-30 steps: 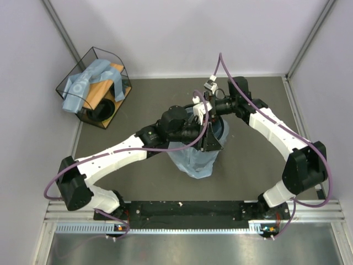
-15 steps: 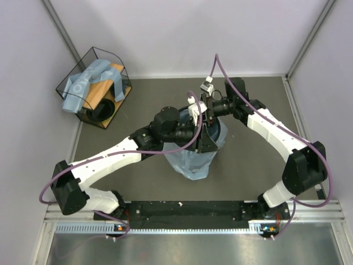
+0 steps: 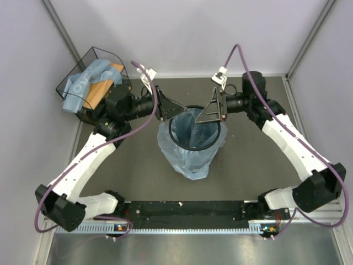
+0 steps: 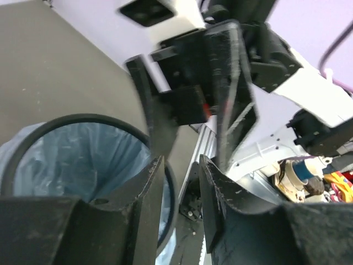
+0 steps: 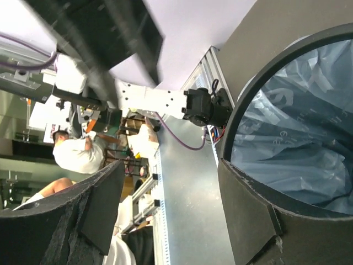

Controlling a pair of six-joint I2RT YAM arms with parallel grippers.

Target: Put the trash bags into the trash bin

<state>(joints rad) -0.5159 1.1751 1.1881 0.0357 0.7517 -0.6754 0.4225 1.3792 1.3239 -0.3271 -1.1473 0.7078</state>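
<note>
The trash bin stands mid-table, its black ring hoop around the top. A light-blue trash bag lines it and drapes down over its outside wall. My left gripper hovers just off the bin's back-left rim, jaws slightly apart and empty. My right gripper hovers at the back-right rim, wide open and empty. The left wrist view shows the ring and the bag beyond my gripper. The right wrist view shows the rim, the bag and my gripper.
A black wire-framed basket with a wooden base stands at the back left corner, holding more light-blue bags and a dark roll. Grey walls close in the table at the back and sides.
Both grippers have pulled up: the left arm swung back left, the right arm mostly rose. The bag now sits open in the bin under the ring.
</note>
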